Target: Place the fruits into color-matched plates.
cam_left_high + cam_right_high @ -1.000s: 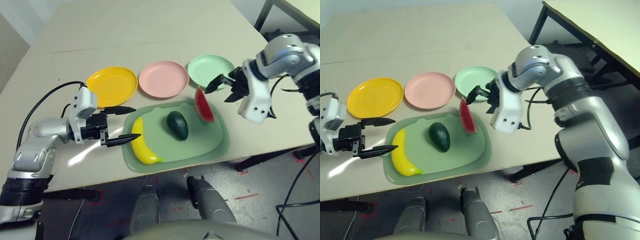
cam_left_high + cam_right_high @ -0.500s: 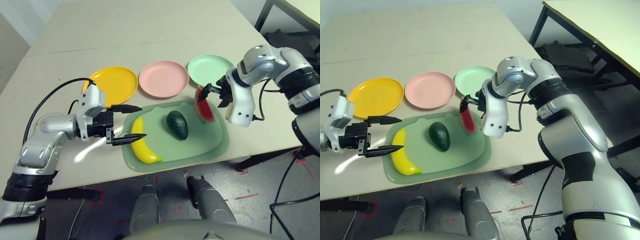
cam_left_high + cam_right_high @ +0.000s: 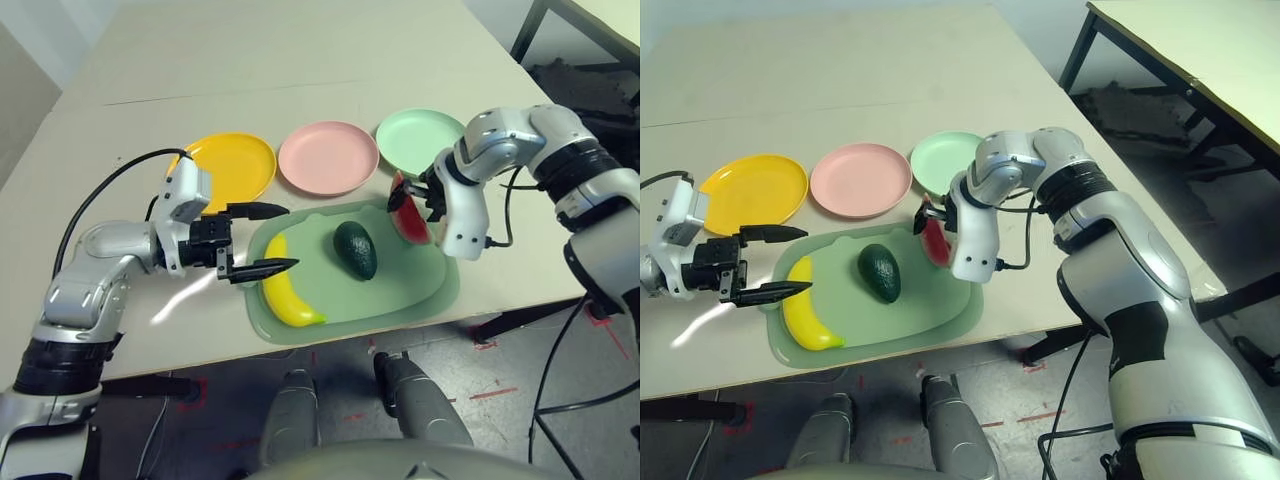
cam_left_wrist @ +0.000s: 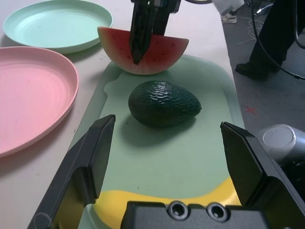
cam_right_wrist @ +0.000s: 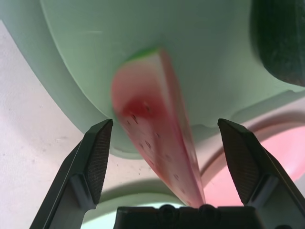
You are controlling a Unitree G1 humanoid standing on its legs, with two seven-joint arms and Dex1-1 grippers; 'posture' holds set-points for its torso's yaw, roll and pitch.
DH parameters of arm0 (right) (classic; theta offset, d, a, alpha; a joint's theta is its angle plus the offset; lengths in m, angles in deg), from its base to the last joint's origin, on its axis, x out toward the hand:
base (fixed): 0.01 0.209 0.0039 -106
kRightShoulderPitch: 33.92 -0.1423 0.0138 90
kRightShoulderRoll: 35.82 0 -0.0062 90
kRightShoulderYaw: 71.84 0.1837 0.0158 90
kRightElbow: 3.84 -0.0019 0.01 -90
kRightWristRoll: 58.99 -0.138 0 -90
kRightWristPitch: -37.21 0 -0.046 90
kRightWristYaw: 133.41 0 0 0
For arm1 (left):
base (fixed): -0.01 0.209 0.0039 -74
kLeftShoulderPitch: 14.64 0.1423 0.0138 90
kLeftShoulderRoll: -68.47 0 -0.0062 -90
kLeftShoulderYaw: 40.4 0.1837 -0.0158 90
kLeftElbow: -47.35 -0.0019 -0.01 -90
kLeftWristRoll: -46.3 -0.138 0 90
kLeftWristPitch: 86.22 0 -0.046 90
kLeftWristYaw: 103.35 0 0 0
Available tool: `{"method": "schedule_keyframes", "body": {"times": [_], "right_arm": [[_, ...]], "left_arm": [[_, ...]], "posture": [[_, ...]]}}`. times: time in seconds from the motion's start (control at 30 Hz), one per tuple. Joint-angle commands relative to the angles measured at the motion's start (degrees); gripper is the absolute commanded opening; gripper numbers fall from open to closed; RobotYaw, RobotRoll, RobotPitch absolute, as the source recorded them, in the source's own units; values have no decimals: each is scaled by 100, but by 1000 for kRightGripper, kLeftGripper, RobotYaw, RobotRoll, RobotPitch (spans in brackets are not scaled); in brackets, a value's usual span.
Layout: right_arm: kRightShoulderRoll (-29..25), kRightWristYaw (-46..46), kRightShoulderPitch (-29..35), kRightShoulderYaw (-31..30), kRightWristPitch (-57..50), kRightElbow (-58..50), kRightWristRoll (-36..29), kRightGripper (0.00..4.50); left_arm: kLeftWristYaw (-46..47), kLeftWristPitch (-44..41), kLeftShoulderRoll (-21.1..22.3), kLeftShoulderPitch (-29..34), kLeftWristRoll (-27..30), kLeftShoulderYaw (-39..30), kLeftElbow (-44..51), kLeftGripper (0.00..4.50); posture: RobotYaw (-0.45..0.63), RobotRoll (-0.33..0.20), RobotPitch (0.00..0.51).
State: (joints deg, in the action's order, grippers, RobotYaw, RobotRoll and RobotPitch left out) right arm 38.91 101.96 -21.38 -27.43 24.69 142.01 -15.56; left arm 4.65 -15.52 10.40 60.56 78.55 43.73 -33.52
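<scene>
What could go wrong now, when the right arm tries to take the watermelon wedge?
1. The watermelon wedge stands on its rind at the edge of the green mat. The open right gripper straddles it, and uneven closing of the jaws may tip it over.
2. The avocado lies close beside it and could get nudged.
3. The left gripper, open at the banana, shares the mat, so the arms may crowd each other.

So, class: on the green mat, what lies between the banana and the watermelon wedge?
The avocado lies between the banana and the watermelon wedge on the mat, seen from the head view.
</scene>
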Motion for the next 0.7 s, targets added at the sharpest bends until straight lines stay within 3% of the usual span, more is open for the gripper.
{"method": "schedule_keyframes", "body": {"times": [0.03,0.27,0.5,0.7], "right_arm": [[46,-229,13,-164,-16,102,301,4461],[147,-618,-57,-254,-178,326,688,4461],[137,-496,-49,-236,-144,499,561,2126],[-2,-182,58,-247,7,465,268,2083]], "left_arm": [[-4,-12,13,135,-42,62,150,4500],[14,5,30,193,-83,55,178,4500],[-7,68,31,160,-166,81,107,4500],[10,159,-25,48,-179,21,-147,4500]], "posture": [[20,0,197],[25,0,195],[18,0,192],[10,0,185]]}}
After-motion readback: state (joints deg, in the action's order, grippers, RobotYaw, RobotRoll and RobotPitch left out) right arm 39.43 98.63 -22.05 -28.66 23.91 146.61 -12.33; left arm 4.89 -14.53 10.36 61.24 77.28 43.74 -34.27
